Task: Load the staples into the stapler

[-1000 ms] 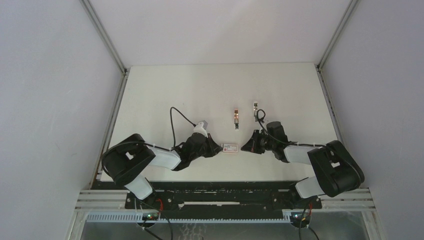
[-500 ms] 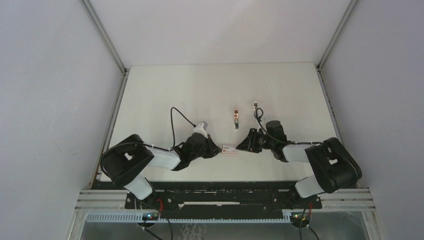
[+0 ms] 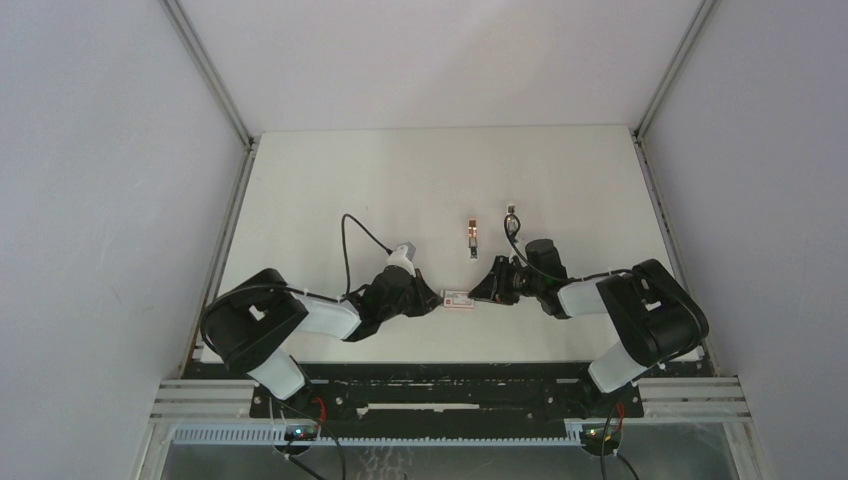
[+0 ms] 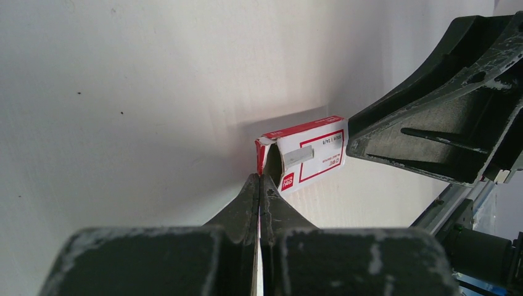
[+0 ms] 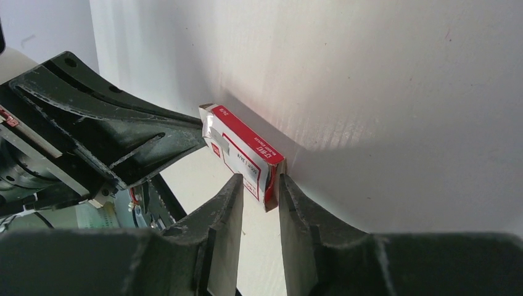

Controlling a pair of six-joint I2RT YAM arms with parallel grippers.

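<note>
The small red carton with a white label [image 3: 458,298] lies on the white table between my two grippers. It also shows in the left wrist view [image 4: 311,154] and the right wrist view [image 5: 243,151]. The staples themselves are hidden inside it. My left gripper [image 3: 438,297] [image 4: 260,179] is shut, its tips pinching the red flap at the carton's left end. My right gripper [image 3: 482,293] [image 5: 259,185] is slightly open, with the carton's right end between its fingertips. Two mini staplers [image 3: 473,238] [image 3: 511,214] lie just behind the carton.
The right arm's cable loops close to the right-hand stapler. The table's near edge [image 3: 440,362] runs just in front of both grippers. White walls and metal rails [image 3: 232,215] bound the table on the left and right.
My right gripper has moved left until its fingertips straddle the carton's right end. The carton and my left gripper have shifted slightly left.
</note>
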